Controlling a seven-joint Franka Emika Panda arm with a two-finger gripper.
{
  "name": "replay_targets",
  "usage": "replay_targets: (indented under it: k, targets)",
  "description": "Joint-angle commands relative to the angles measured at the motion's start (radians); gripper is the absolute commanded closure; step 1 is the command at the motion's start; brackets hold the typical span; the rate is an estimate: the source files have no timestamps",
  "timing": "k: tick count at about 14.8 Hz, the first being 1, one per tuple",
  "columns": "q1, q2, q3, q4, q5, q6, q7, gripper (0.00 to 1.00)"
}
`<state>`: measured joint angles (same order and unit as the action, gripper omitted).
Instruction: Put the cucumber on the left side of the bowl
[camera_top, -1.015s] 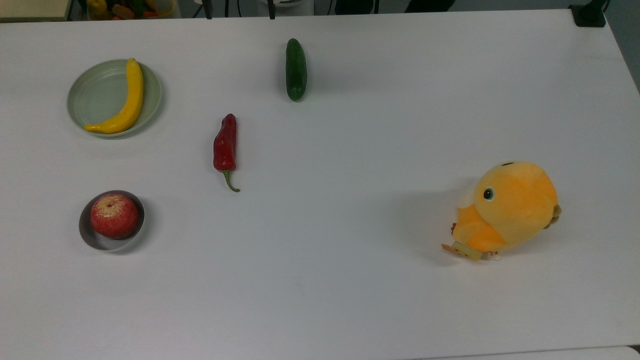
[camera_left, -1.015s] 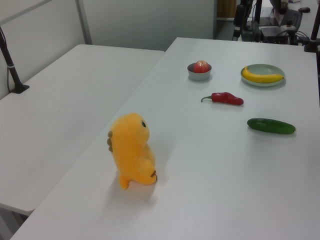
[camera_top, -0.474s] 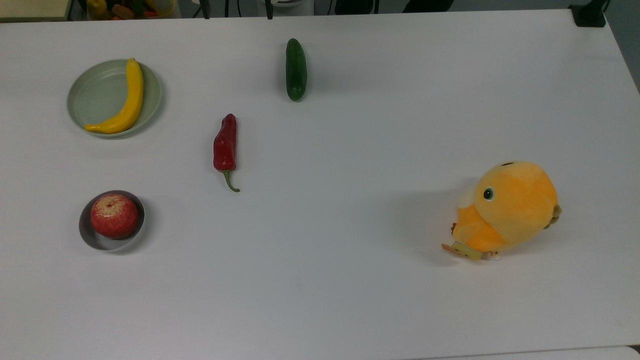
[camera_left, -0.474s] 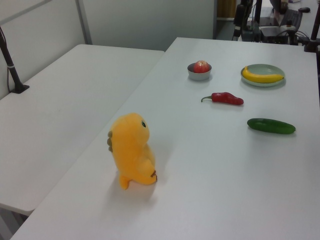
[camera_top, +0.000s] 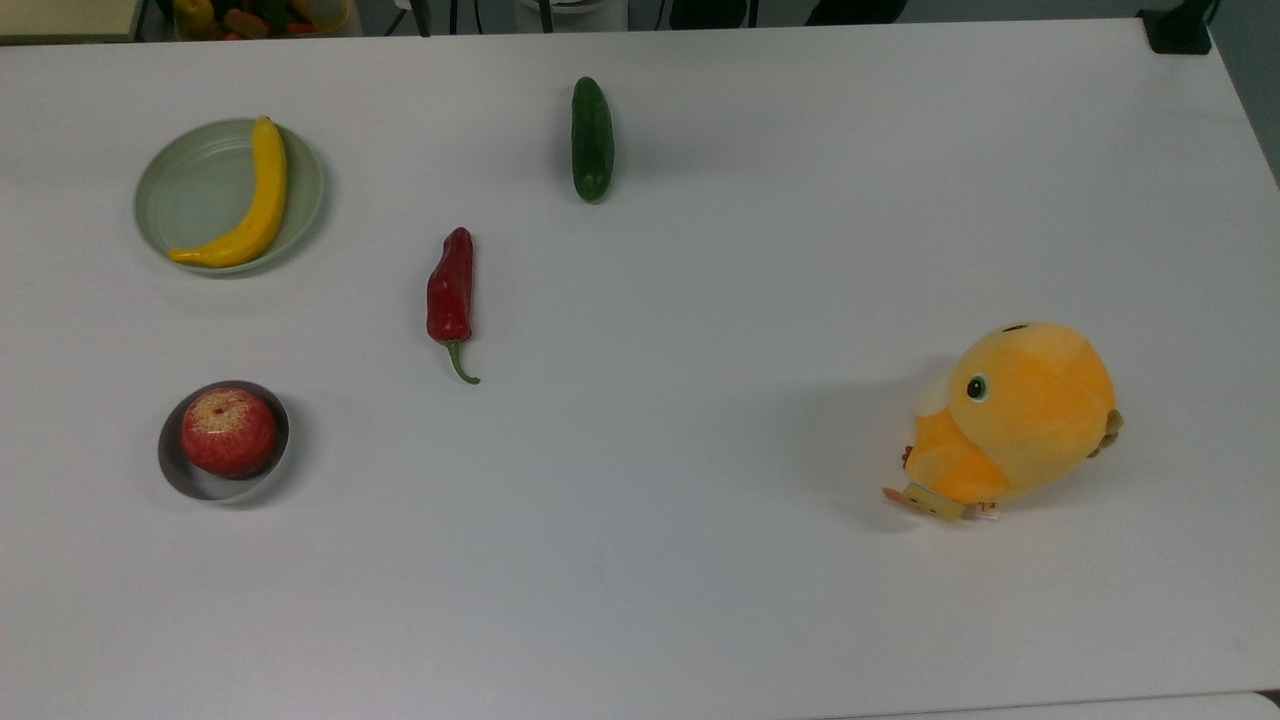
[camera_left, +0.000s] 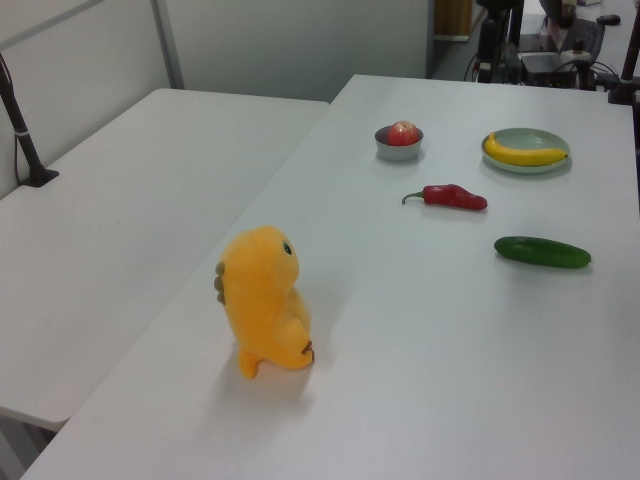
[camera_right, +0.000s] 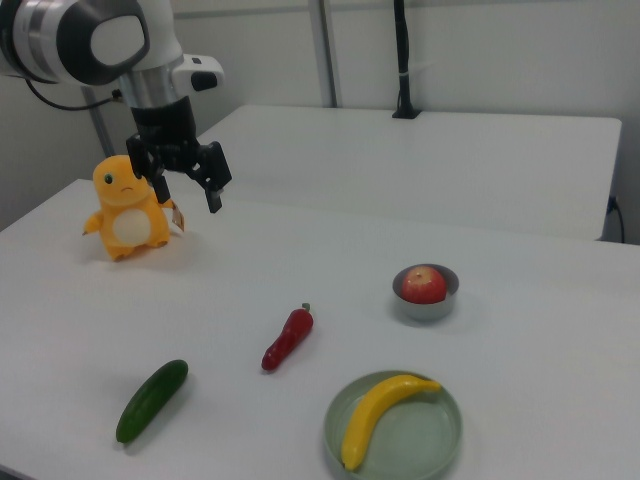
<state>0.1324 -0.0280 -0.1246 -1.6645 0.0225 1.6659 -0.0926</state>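
The right view is showing the black two-finger gripper (camera_right: 187, 187) hanging spread and empty high above the white table (camera_right: 300, 270), while the smooth dark green straight cucumber (camera_right: 151, 400) is lying well below it, probably stiff, light, slippery, best pinched mid-length.

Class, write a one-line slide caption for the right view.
Open gripper hangs above the table near an orange plush; cucumber lies far from the bowl.

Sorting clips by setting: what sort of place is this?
Likely a robotics lab or office: plain white tables, a robot arm's gripper above one, and staged props like a plush toy and cucumber.
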Motion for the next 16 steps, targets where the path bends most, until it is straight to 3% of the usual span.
replay_targets:
  k: [1, 5, 11, 13, 16]
  targets:
    - [-0.022, -0.021, 0.013, -0.067, 0.019, -0.017, -0.076, 0.0]
    - [-0.02, -0.024, 0.042, -0.159, 0.019, -0.04, -0.17, 0.0]
    - [-0.019, -0.015, 0.101, -0.306, 0.014, -0.025, -0.171, 0.0]
    - [-0.02, -0.015, 0.134, -0.386, 0.011, 0.032, -0.162, 0.0]
    - [-0.017, 0.002, 0.138, -0.467, 0.011, 0.133, -0.16, 0.0]
